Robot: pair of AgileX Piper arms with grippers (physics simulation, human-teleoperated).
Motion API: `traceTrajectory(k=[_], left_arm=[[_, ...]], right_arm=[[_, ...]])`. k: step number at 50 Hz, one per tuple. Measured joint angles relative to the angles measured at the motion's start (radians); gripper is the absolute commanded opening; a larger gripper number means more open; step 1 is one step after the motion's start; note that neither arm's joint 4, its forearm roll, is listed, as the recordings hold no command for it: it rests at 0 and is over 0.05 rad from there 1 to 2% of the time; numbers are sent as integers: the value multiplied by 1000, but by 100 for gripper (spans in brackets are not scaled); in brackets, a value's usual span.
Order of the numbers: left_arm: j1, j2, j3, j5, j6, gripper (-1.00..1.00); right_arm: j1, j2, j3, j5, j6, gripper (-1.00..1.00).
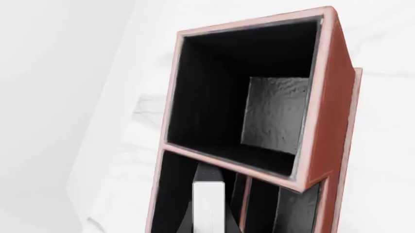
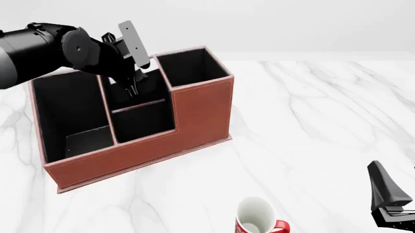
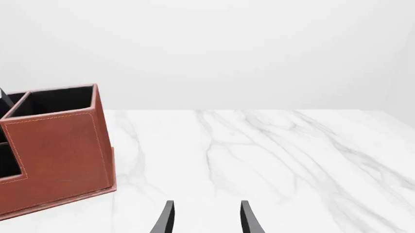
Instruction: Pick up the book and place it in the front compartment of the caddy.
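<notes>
1. The book [image 1: 209,206] hangs edge-on, clamped in the left gripper [image 2: 133,88], inside the caddy [image 2: 201,111], near the middle divider [image 2: 137,105].
2. Released here, it could land behind the divider.
3. The right gripper [image 3: 206,218] idles, spread wide.

Reddish-brown caddy [image 2: 194,116] with black lining and pale stitching, white grey-veined marble worktop [image 2: 311,121], red-and-white mug [image 2: 256,218], black arms.

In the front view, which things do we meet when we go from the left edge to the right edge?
Left arm's gripper, over the caddy → red-and-white mug → right gripper at the right edge. The mug stands on the marble table. The book is not clearly visible in this view, so I leave it out.
</notes>
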Motion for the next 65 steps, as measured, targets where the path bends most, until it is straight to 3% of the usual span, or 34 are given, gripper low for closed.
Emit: traceTrajectory(k=[16, 17, 65], left_arm=[[15, 44, 21, -45, 4, -100], [18, 48, 21, -47, 4, 100], [61, 78, 25, -85, 41, 100]], right_arm=[[0, 0, 0, 0, 0, 100], [0, 0, 0, 0, 0, 100], [0, 0, 0, 0, 0, 100]])
